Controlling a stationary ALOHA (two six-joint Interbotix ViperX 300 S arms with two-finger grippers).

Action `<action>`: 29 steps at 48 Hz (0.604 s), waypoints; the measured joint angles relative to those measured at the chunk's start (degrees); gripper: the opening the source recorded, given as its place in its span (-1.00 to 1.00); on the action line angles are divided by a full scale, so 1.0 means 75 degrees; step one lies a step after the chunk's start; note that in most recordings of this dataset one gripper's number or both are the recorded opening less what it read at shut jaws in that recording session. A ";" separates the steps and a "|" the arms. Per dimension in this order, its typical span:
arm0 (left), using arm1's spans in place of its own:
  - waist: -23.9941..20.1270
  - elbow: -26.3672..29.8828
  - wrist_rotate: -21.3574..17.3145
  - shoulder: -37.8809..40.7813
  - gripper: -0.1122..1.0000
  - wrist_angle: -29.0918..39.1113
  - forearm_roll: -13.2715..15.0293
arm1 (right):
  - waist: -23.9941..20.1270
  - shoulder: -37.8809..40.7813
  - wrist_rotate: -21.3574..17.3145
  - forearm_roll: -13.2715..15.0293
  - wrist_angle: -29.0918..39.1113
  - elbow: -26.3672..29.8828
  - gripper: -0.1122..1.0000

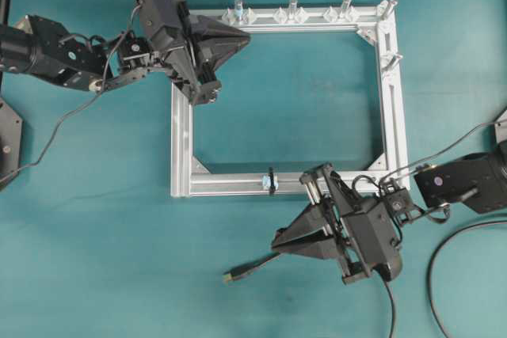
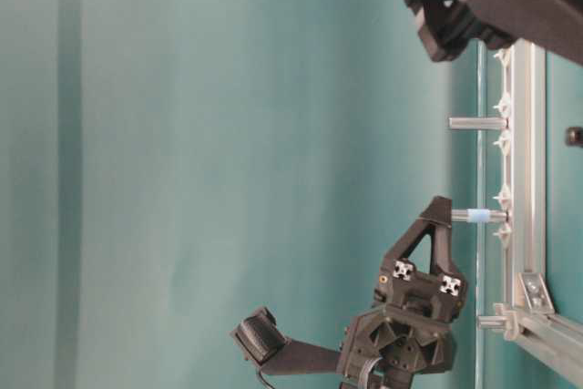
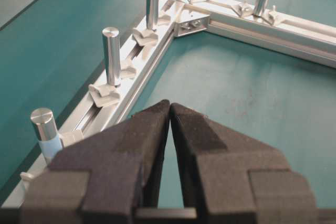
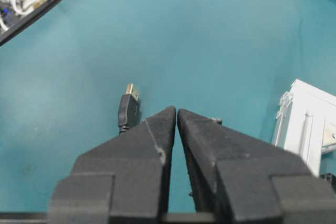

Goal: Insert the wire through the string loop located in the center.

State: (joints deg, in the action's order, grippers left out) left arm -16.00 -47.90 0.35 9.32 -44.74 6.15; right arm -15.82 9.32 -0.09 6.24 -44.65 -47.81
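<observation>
Both grippers stand with their jaws together and nothing between them: my left gripper (image 3: 170, 109) hangs over the frame's far corner, my right gripper (image 4: 176, 114) just outside the near bar. The wire (image 1: 252, 267) lies loose on the mat, its metal plug (image 4: 132, 90) just ahead and left of my right fingertips. The string loop (image 1: 271, 181) sits around the middle of the near bar of the aluminium frame (image 1: 181, 136), a short way from that plug.

I judge the pickup comes first. I want to open the right jaws, take the wire close behind the plug so the tip stays stiff, and aim it square at the loop. How wide the loop gapes I cannot tell from overhead.

The teal mat (image 1: 95, 259) looks smooth and flat, with room for a low approach. Upright posts (image 3: 111, 56) line the far bars.
</observation>
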 measured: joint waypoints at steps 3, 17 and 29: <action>0.0012 0.0059 0.0000 -0.0047 -0.66 0.0258 -0.0082 | -0.0012 0.0000 0.0000 0.0000 0.0000 0.0000 -0.56; 0.0117 0.0609 0.0000 -0.0539 -0.80 0.2496 -0.0270 | -0.0047 0.0000 -0.0012 0.0000 -0.0035 0.0117 -0.80; 0.0188 0.0387 -0.0012 -0.1148 -0.80 0.2813 -0.0293 | -0.0094 0.0000 -0.0023 0.0000 0.0117 0.0176 -0.80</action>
State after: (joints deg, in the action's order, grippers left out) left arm -14.59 -45.00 0.26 0.70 -23.64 3.96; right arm -16.52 9.32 -0.26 6.24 -43.77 -46.49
